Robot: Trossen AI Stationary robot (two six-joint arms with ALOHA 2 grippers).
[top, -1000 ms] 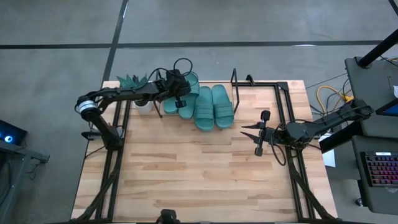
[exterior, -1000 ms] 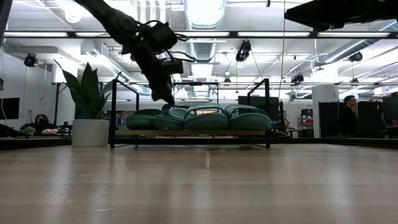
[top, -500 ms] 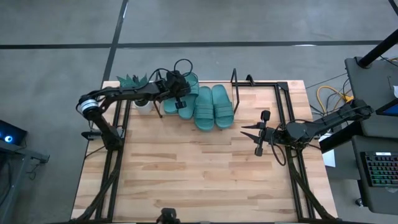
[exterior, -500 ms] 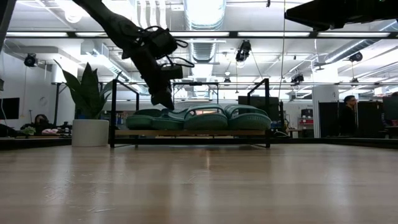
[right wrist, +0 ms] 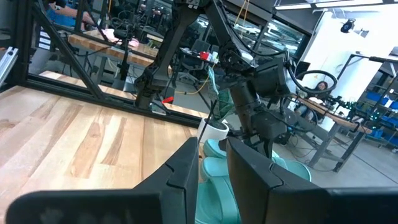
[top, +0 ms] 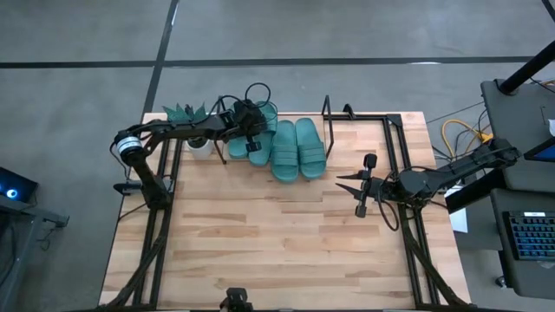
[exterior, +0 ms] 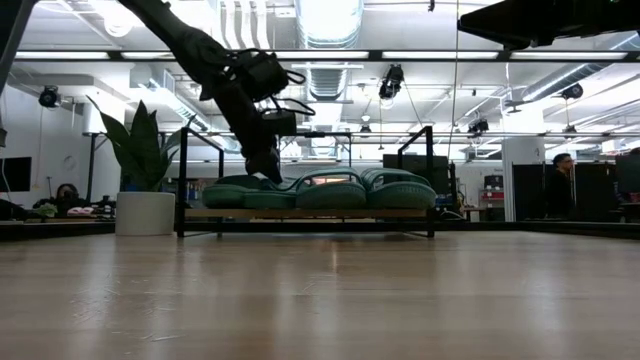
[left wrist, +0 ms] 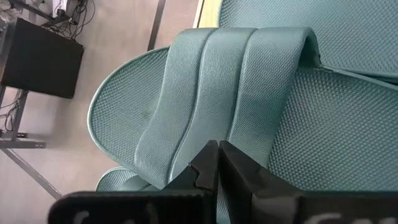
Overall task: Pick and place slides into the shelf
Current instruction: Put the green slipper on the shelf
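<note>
Left gripper [top: 252,148] sits w/ fingers pressed together on a slide's [left wrist: 205,99] strap at the shelf [exterior: 300,213]. Nudge gently, keep slides neat. Right gripper [top: 344,180] waits, spread.

Four teal-green slides [top: 286,149] with broad ribbed straps lie side by side, soles down, on the shelf [exterior: 305,213], a low light-wood board in a black wire frame at the tabletop's far edge

A robotics lab: workbenches [right wrist: 102,45], exposed ceiling ducts [exterior: 325,40], more arm rigs [right wrist: 205,37].
</note>
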